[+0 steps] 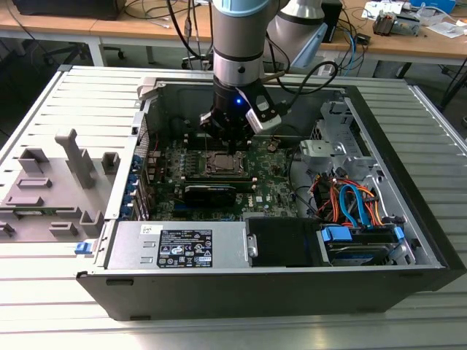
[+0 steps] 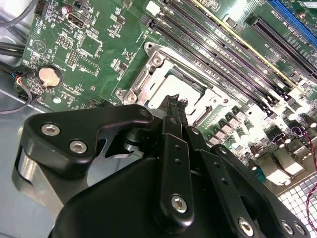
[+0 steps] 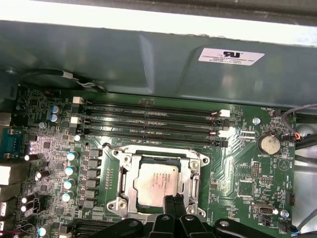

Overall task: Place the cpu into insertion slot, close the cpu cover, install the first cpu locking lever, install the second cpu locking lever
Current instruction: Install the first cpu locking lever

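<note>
the cpu lies flat in its socket, pale metal top up, and the cpu cover sits down around it as a silvery frame, with the chip showing through its window. whether the locking levers at the socket's sides are latched, i cannot tell.

my gripper hangs right over the socket edge, my two black fingers pressed together tip to tip with nothing pinched between them. in the second wrist view the gripper points down at the frame beside the chip; whether it touches the metal i cannot tell. in the exterior view my gripper stands upright just above the cpu.

around the socket spreads the green motherboard. the long dark memory slots run along one side of the socket, and a round coin cell sits further off on the board.

the board lies inside an open computer case resting on its side on a ribbed metal table. a grey power supply fills part of the near edge of the case. a grey moulded fixture stands on the table at the exterior view's left.
</note>
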You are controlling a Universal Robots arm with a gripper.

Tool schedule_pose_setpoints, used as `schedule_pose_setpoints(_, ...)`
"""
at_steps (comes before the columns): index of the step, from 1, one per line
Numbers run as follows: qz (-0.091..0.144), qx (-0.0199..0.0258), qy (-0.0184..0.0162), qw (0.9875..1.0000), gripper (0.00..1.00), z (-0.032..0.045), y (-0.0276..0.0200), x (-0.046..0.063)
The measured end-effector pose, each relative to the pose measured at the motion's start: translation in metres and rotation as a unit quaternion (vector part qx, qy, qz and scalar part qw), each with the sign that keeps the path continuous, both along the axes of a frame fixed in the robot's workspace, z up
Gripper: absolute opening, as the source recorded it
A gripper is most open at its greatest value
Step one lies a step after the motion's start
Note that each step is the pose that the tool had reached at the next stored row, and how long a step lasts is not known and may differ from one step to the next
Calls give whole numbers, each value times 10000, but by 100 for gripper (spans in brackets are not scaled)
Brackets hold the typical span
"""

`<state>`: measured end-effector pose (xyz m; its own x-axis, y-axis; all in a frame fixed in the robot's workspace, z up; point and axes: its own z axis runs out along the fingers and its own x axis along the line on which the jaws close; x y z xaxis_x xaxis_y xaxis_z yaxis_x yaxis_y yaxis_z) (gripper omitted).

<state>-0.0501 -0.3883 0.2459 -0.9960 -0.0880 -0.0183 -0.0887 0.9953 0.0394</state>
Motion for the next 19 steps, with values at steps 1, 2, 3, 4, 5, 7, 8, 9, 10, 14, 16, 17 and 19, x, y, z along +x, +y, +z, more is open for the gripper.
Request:
schedule_pose_setpoints(1, 0, 2, 0, 10000, 11, 1, 0, 0)
schedule_pose_setpoints(2, 0, 5, 0, 10000, 11, 2, 0, 0)
schedule_pose_setpoints(3, 0, 8, 0, 10000, 11, 3, 0, 0)
schedule_pose_setpoints(4, 0, 11, 0, 10000, 11, 4, 0, 0)
schedule_pose_setpoints(5, 0, 14, 0, 10000, 11, 4, 0, 0)
schedule_pose_setpoints(7, 0, 20, 0, 10000, 11, 7, 0, 0)
schedule_pose_setpoints(8, 0, 27, 0, 10000, 11, 9, 0, 0)
schedule_pose_setpoints(9, 0, 30, 0, 10000, 11, 10, 0, 0)
schedule_pose_setpoints(10, 0, 33, 0, 10000, 11, 10, 0, 0)
schedule_pose_setpoints(14, 0, 47, 0, 10000, 11, 16, 0, 0)
schedule_pose_setpoints(16, 0, 52, 0, 10000, 11, 19, 0, 0)
schedule_pose_setpoints(17, 0, 56, 0, 10000, 11, 21, 0, 0)
schedule_pose_setpoints(19, 0, 60, 0, 10000, 11, 25, 0, 0)
